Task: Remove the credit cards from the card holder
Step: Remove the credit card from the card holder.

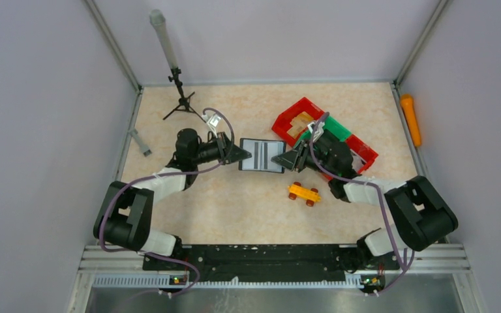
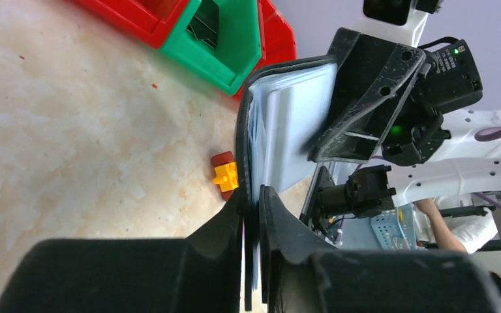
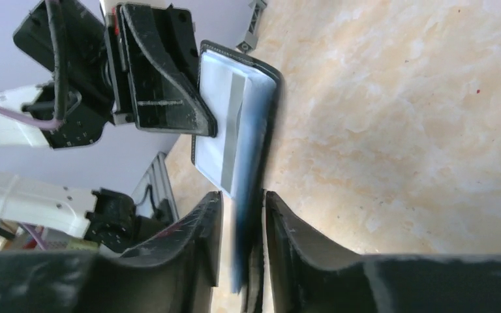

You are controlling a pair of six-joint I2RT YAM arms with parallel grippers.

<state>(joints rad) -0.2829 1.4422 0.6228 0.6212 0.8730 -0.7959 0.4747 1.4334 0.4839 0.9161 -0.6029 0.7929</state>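
The black card holder (image 1: 261, 155) lies open at mid-table, grey inner face up with two dark stripes down the middle. My left gripper (image 1: 241, 154) is shut on its left edge; the left wrist view shows the jaws (image 2: 252, 195) pinching the thin black cover (image 2: 242, 130). My right gripper (image 1: 279, 158) straddles the right edge; in the right wrist view (image 3: 241, 199) one finger touches the cover and the other stands a small gap off the pale blue-white cards (image 3: 218, 111). The cards sit inside the holder (image 3: 271, 85).
A yellow-orange toy brick car (image 1: 304, 193) sits just in front of the holder. Red bins (image 1: 297, 117) and a green bin (image 1: 339, 129) stand behind my right arm. A small tripod (image 1: 181, 98) stands at the back left, an orange object (image 1: 411, 119) at the right wall.
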